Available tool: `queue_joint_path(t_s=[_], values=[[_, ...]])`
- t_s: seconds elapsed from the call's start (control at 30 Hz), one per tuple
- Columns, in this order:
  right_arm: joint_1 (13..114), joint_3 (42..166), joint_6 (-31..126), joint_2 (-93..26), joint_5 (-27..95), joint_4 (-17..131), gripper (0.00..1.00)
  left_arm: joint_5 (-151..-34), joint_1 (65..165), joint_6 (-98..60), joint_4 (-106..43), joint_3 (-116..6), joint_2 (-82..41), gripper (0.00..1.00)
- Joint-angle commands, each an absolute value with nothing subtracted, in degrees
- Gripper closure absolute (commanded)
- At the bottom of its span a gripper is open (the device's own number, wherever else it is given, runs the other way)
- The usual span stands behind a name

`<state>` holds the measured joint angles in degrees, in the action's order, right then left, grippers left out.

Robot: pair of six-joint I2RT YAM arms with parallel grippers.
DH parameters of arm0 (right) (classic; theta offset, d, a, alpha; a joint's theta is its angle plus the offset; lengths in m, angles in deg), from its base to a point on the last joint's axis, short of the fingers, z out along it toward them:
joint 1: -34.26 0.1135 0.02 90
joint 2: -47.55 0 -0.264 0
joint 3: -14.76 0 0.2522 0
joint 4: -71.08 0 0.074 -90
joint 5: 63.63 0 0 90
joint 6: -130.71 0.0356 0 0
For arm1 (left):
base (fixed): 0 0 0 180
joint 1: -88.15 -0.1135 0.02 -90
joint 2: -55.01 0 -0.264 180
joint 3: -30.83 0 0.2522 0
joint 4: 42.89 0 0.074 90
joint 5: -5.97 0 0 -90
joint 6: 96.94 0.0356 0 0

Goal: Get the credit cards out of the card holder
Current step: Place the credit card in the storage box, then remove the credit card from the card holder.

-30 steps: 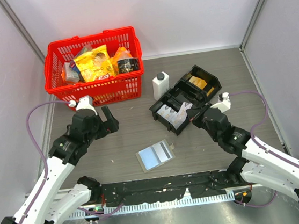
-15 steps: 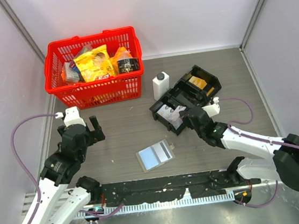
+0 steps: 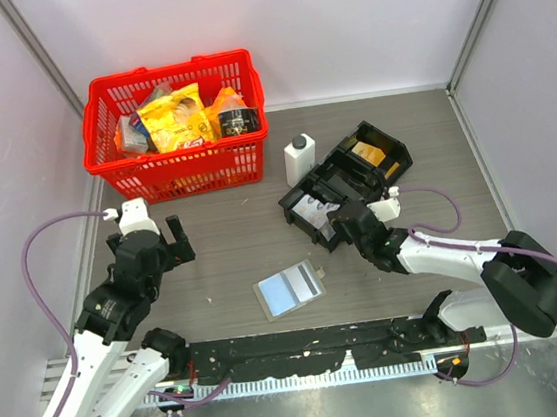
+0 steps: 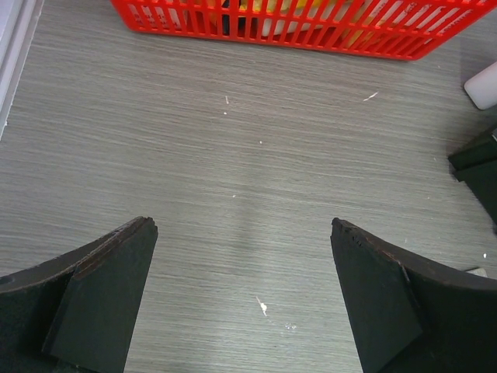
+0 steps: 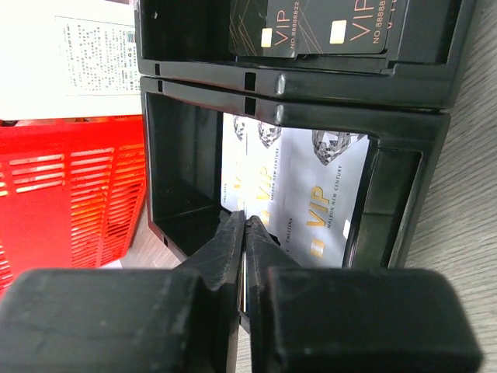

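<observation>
Black-fingered and pressed together, the right gripper [image 5: 245, 225] sits over silver cards [image 5: 311, 194] in the black tray [image 5: 311, 87], while the left gripper [image 4: 241, 229] hangs spread wide above the table [image 4: 248, 140]. Between the arms, well apart from both, the card holder [image 3: 290, 290] lies open and flat. It looks light and slick, so pin its grey edge and pinch any stiff card by an exposed end.

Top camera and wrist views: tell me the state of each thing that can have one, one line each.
card holder, lying open and flat, blue panel up.
black tray, cards in three compartments.
left gripper, open, empty, over bare table.
right gripper, shut, tips at the silver cards in the tray.
red basket, upright, filled with packets.
white bottle, upright, capped.
</observation>
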<state>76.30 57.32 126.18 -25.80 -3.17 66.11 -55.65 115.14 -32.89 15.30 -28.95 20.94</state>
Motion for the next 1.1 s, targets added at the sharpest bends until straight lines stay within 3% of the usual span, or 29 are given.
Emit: queue_joint_path(t_s=[0.0, 0.43, 0.6, 0.83, 1.07], values=[[76.71, 57.71, 126.76, -26.11, -4.93, 67.51, 0.86, -56.43, 114.78, -31.63, 12.8, -28.63, 21.08, 0.0], [76.71, 53.31, 119.21, -10.93, -3.69, 57.68, 0.6, -60.21, 114.78, -31.28, 11.13, -27.93, 21.35, 0.0], [76.71, 54.71, 107.0, -4.32, 1.3, 54.68, 0.56, -63.2, 114.78, -33.39, 11.39, -28.54, 20.03, 0.0], [78.37, 60.86, 92.93, -5.27, 11.06, 46.95, 0.55, -72.32, 114.7, -40.58, 11.31, -28.72, 14.59, 0.05], [89.53, 64.29, 86.6, -10.27, 8.44, 44.93, 0.56, -80.78, 117.15, -50.17, 6.65, -23.19, 11.95, 0.11]])
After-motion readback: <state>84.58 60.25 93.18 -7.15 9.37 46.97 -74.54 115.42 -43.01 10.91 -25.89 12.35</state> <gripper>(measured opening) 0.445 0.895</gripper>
